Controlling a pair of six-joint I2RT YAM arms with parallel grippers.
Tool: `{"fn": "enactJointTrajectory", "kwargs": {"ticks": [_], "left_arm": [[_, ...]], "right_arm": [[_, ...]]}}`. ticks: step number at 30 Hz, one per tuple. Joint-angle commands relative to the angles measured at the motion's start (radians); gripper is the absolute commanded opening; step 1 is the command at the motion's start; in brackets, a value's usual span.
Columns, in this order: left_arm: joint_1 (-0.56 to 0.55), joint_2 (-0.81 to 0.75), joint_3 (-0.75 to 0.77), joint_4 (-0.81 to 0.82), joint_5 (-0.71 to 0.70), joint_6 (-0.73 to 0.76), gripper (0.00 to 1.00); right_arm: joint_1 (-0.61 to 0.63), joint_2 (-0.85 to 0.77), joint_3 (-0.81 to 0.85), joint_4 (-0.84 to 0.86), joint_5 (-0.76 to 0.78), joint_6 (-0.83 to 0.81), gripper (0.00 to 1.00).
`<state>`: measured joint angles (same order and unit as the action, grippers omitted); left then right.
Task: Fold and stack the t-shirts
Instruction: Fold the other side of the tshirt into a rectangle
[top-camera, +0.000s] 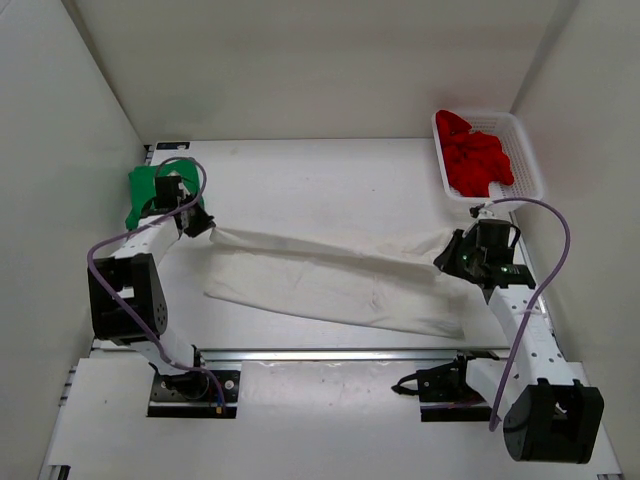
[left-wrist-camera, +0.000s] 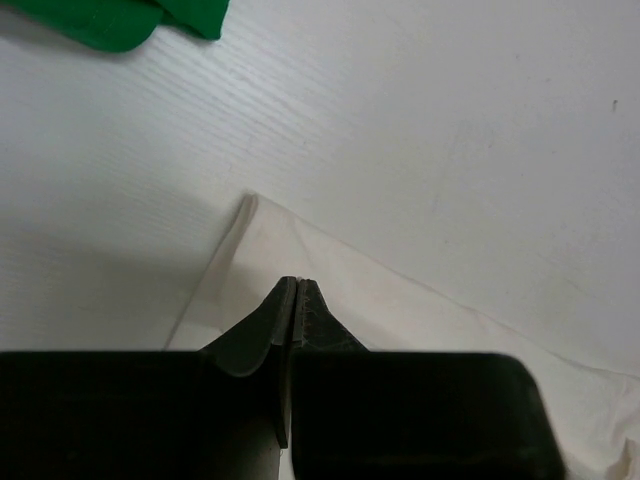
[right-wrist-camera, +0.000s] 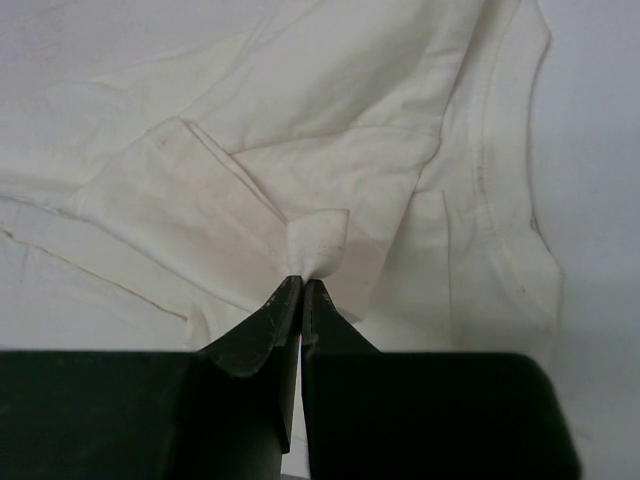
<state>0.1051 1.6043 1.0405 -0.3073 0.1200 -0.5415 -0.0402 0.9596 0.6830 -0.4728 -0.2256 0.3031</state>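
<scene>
Evidently limp and light, the white t-shirt (top-camera: 330, 285) is stretched across the middle of the table (top-camera: 300, 180), pinched at each end by the left gripper (left-wrist-camera: 298, 285) and right gripper (right-wrist-camera: 302, 282); hems are judged the surest hold.

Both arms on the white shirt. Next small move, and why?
Likely sweep both toward the near edge, laying the held edge over the rest. Left gripper and right gripper are each pinched shut on the white t-shirt, stretched between them with its near half on the table.
</scene>
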Motion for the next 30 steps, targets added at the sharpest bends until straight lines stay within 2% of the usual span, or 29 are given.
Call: {"fn": "enactJointTrajectory", "kwargs": {"ticks": [1,4,7,10,12,15,17,21,24,27,30], "left_arm": [[0.03,-0.055,-0.062,0.005,0.0,0.003,0.0],[0.064,-0.055,-0.111,0.022,0.061,-0.038,0.03],[0.097,-0.055,-0.142,0.042,0.111,-0.081,0.16],[0.114,-0.113,-0.158,0.074,0.113,-0.132,0.26],[0.101,-0.161,-0.151,0.077,0.078,-0.143,0.28],[0.022,-0.254,-0.132,0.082,-0.031,-0.12,0.28],[-0.022,-0.3,-0.142,0.111,-0.06,-0.103,0.3],[-0.16,-0.308,-0.137,0.122,-0.069,-0.094,0.3],[-0.347,-0.294,-0.168,0.186,-0.079,-0.123,0.29],[-0.482,-0.262,-0.188,0.238,-0.066,-0.153,0.29],[-0.56,-0.233,-0.21,0.283,-0.022,-0.167,0.26]], "right_arm": [[0.002,-0.047,-0.039,-0.036,0.014,0.027,0.0],[-0.012,-0.059,-0.1,-0.056,-0.004,0.073,0.0],[-0.012,-0.11,-0.173,-0.055,0.005,0.103,0.0],[0.12,-0.157,-0.142,-0.101,0.107,0.148,0.02],[0.132,-0.142,-0.131,-0.122,0.118,0.136,0.02],[0.109,-0.166,-0.108,-0.182,0.12,0.119,0.07],[0.115,-0.206,-0.093,-0.191,0.143,0.108,0.2],[0.12,-0.17,-0.054,-0.155,0.114,0.09,0.22],[0.195,-0.054,-0.074,0.021,0.085,0.1,0.19],[0.296,0.086,-0.074,0.187,0.14,0.102,0.19],[0.293,0.198,-0.05,0.298,0.02,0.088,0.27]]}}
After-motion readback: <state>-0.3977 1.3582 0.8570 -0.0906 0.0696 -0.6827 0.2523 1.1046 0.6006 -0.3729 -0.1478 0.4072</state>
